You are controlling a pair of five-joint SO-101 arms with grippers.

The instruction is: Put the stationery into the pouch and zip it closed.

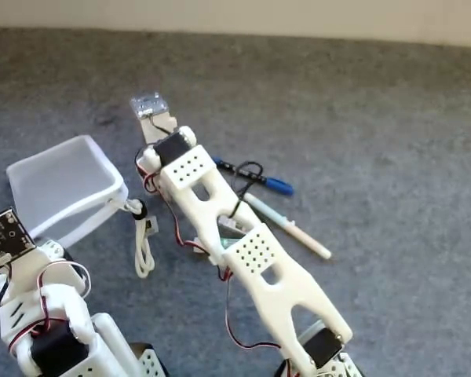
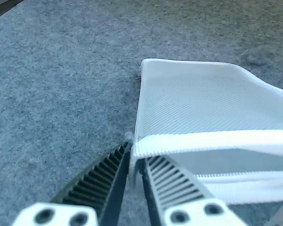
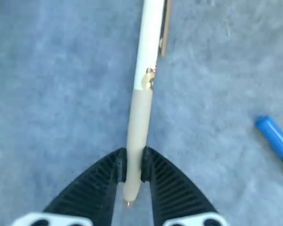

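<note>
Each gripper clamped on its own thing.
The right gripper (image 3: 133, 165) pinched the pen (image 3: 145, 66) by its beige end, the pen pointing straight ahead; the left gripper (image 2: 134, 162) clenched the pouch (image 2: 203, 103) rim, near left.

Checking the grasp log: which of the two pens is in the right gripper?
The pale white-and-beige pen: its beige end is clamped in the right gripper. The blue-capped pen lies loose, apart from the gripper and untouched.
</note>
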